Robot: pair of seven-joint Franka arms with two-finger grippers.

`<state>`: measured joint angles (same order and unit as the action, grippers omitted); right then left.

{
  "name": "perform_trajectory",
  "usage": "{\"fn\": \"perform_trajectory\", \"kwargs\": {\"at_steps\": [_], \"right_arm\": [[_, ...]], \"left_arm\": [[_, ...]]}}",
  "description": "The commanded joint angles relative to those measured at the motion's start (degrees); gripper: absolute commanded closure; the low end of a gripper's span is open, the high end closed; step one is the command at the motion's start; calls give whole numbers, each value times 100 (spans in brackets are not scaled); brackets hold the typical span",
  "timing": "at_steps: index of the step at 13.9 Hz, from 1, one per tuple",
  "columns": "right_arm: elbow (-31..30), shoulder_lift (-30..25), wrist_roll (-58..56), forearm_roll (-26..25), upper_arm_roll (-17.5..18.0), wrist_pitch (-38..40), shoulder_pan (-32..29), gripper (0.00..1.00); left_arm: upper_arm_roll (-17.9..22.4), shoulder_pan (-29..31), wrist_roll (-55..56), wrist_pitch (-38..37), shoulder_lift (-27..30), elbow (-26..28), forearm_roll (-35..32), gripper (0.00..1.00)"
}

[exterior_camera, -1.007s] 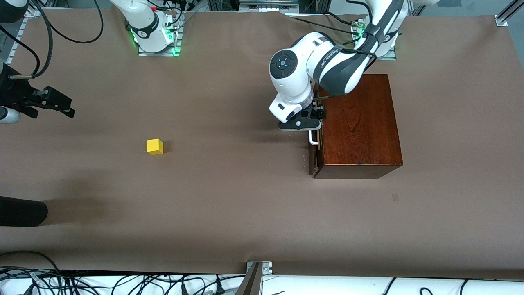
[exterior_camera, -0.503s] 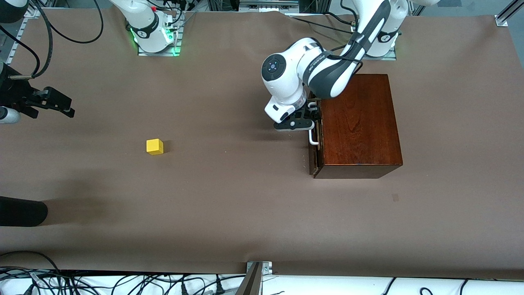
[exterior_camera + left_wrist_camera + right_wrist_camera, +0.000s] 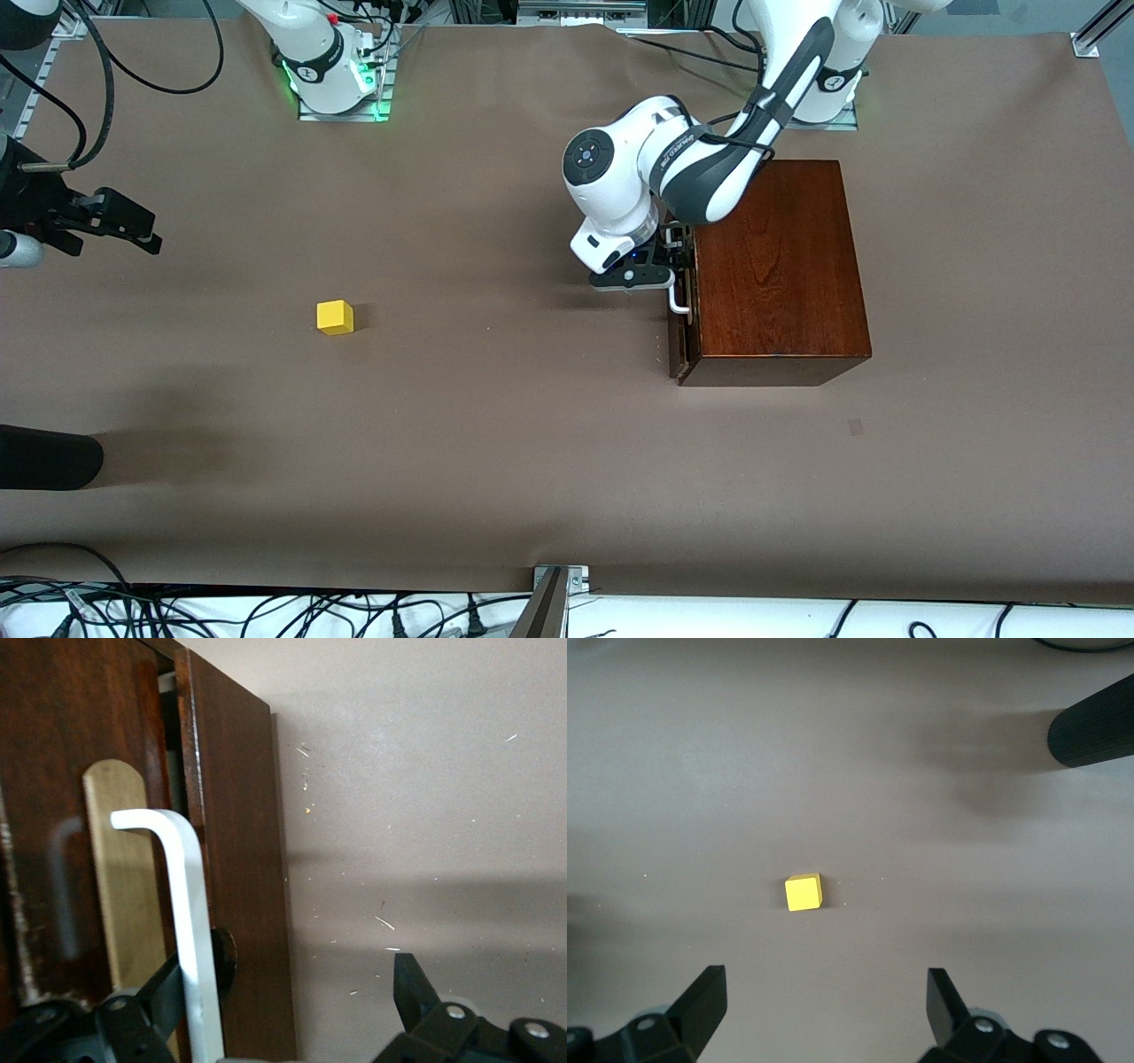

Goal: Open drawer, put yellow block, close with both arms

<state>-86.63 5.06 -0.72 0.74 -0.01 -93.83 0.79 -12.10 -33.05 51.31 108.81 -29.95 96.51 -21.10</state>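
**Left gripper at the drawer handle, yellow block lying apart on the table**

While the right arm is waiting at its own end of the table, the left arm is reaching down from its base to the front of the wooden box point(image 3: 780, 266). The left gripper point(image 3: 660, 266) is sitting at the white bar handle point(image 3: 679, 297) of the drawer point(image 3: 680, 341). In the left wrist view its fingers point(image 3: 168, 988) are standing apart, one on each side of the handle point(image 3: 190, 912), with one finger just beside the bar; whether that finger is touching the bar cannot be told. The dark drawer front point(image 3: 235, 859) is showing a narrow gap against the box point(image 3: 80, 744), so the drawer is standing a crack out of its housing. The box is resting near the left arm's base, with the drawer front facing toward the right arm's end of the table.

The yellow block point(image 3: 335, 316) is lying on the bare brown table cover point(image 3: 496, 443), well apart from the box and toward the right arm's end. The right gripper point(image 3: 115, 221) is hanging over the table edge at that end, its fingers point(image 3: 700, 1005) spread wide and holding nothing. In the right wrist view the block point(image 3: 803, 893) is lying flat on the cover, ahead of the spread fingers and touching neither.
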Motion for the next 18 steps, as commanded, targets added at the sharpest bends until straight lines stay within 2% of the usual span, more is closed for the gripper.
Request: {"fn": "perform_trajectory", "kwargs": {"at_steps": [1,8,15,18], "right_arm": [[146,56,-69,-82,28,66,-26,0],[128,56,-78,-82,28,75,-35,0],[128,109,-78,-91,36,101,-8,0],[111,109,-43,-74,72,136,9,0]], "left_arm": [[23,-96,160,70,-116,-27,-237,0],[15,-307,652,562,-301,-158,-202,0],[15,-527,837,598,-845,-931,-105,0],[6,-667,872,598,-1117,-1484,166,0]]}}
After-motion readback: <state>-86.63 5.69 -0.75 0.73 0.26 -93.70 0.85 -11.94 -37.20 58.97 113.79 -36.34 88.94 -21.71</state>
